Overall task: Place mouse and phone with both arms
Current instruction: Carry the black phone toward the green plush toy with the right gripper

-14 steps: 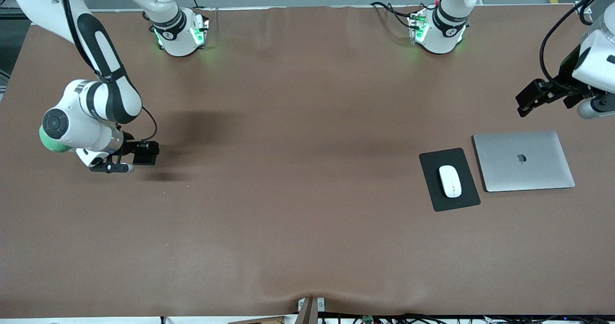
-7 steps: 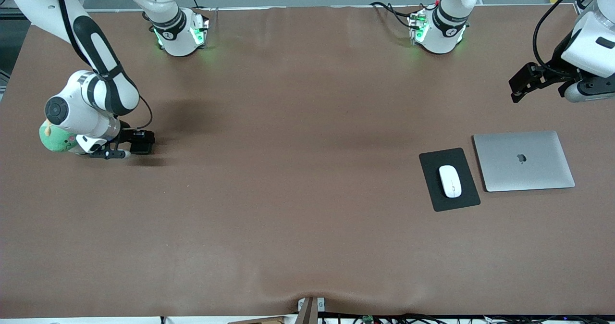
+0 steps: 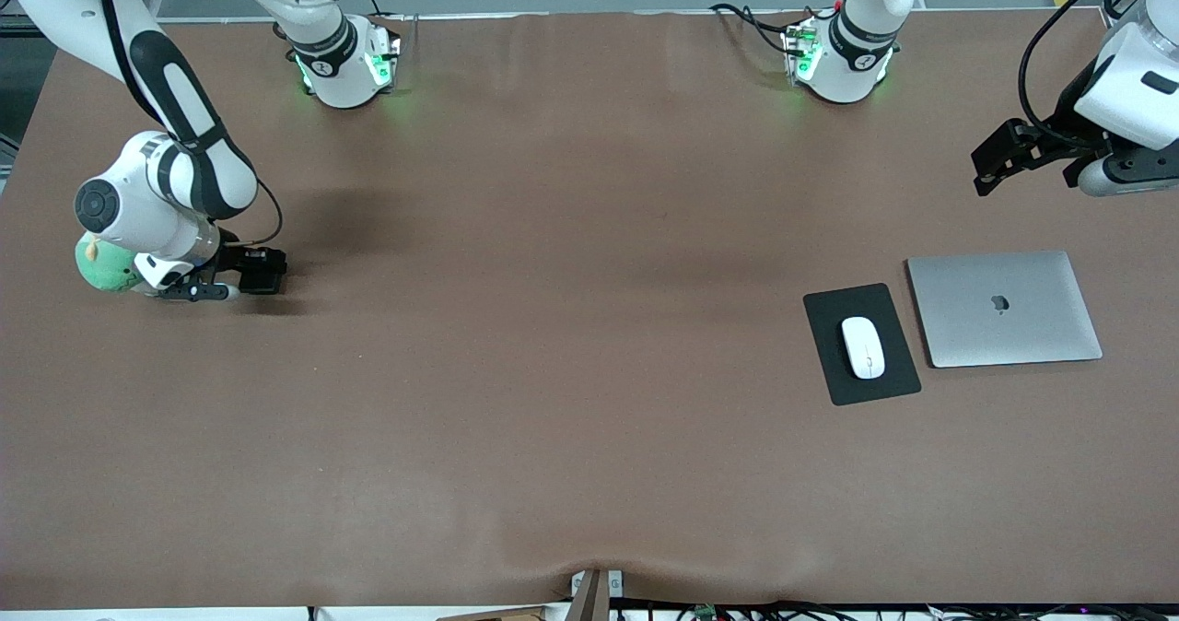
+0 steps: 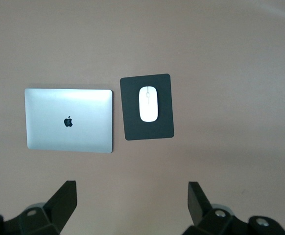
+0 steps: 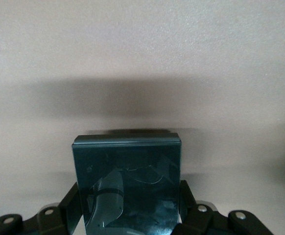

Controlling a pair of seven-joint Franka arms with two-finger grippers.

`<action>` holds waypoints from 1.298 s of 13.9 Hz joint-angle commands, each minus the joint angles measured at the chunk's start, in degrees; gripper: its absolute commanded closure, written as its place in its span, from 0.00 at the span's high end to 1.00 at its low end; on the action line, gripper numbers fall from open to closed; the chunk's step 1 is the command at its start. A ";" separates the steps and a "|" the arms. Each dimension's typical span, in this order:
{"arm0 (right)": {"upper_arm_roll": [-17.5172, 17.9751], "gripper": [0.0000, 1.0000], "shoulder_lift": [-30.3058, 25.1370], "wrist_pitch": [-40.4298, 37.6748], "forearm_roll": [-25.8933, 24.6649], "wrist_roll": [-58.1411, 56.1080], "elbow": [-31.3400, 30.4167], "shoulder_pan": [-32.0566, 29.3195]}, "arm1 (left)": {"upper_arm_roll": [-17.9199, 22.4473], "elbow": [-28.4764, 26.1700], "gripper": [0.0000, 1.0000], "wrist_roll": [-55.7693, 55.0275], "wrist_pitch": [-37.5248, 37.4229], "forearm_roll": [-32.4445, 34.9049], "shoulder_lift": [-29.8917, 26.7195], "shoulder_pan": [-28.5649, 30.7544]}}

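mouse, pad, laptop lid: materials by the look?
Mouse: glossy white, likely hard plastic; smooth, evenly bright shell. Mouse pad under it: matte black, probably fabric or rubber; thin, no glare. Laptop beside the pad: silver lid with a soft even sheen, looks like brushed or anodised aluminium.

The mouse (image 3: 863, 346) lies on the mouse pad (image 3: 861, 344), just beside the laptop (image 3: 1004, 308)

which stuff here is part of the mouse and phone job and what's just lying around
Part of the job:
- mouse, lying on the mouse pad
- phone, clamped in the right gripper near the right arm's end of the table
- left gripper, open, up in the air

Just lying about:
- closed laptop, beside the pad
- green plush toy, beside the right gripper
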 commanded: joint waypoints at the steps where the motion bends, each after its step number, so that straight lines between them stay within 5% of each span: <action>1: 0.85 1.00 -0.66 0.36 -0.24 -0.12 -1.16 -1.09 | 0.48 -0.32 1.00 1.18 -0.37 -1.16 -0.36 -0.42; 8: 1.02 1.00 -1.71 -14.03 -0.24 -0.74 6.11 -0.65 | 0.04 -0.15 1.00 0.92 -2.02 -0.99 -0.27 -0.77; 15: 1.11 1.00 -1.36 -38.46 -0.16 -0.73 28.86 1.54 | 0.65 1.96 1.00 1.09 -5.90 -0.63 -0.19 0.37; 18: 1.11 1.00 -1.28 -42.79 -0.07 -0.73 36.60 2.16 | 0.48 2.05 1.00 1.10 -5.90 -0.46 0.69 0.20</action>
